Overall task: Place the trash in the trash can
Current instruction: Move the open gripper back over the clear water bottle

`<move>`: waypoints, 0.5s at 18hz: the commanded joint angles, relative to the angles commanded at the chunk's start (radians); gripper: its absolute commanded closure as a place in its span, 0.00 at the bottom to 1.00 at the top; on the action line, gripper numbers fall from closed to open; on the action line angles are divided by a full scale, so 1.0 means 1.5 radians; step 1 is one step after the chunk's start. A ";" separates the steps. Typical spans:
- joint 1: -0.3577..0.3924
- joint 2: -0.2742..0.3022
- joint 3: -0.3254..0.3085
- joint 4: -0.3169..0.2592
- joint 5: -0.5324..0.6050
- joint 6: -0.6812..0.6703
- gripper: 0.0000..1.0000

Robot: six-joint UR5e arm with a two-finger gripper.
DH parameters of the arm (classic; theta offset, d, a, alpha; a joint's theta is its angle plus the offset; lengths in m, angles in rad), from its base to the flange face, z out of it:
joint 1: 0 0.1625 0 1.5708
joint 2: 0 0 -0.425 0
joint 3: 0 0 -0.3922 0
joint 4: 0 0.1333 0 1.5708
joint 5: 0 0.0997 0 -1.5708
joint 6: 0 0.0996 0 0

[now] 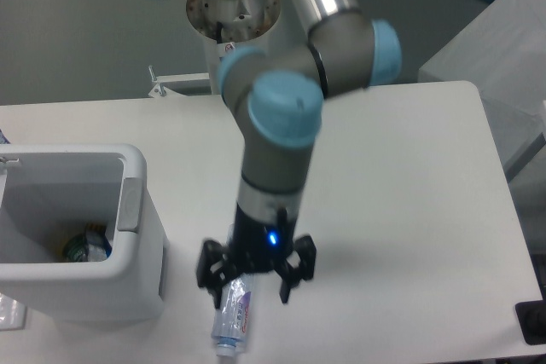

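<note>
Bottle (232, 320) lies on the table directly beneath the spread gripper (250, 289).

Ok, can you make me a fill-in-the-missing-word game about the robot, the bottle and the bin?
1. The gripper hangs right above the ____, which lies on the table.
2. The gripper's fingers are spread ____.
3. The white trash can stands at the table's ____ side in the picture.
4. The bottle is ____ the trash can, not in it.

Missing words: bottle; open; left; outside
</note>
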State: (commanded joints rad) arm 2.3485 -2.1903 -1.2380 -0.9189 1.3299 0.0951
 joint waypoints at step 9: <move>-0.023 -0.094 0.028 0.030 0.042 0.050 0.01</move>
State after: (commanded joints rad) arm 2.3133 -2.3315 -1.1965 -0.8744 1.3928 0.1699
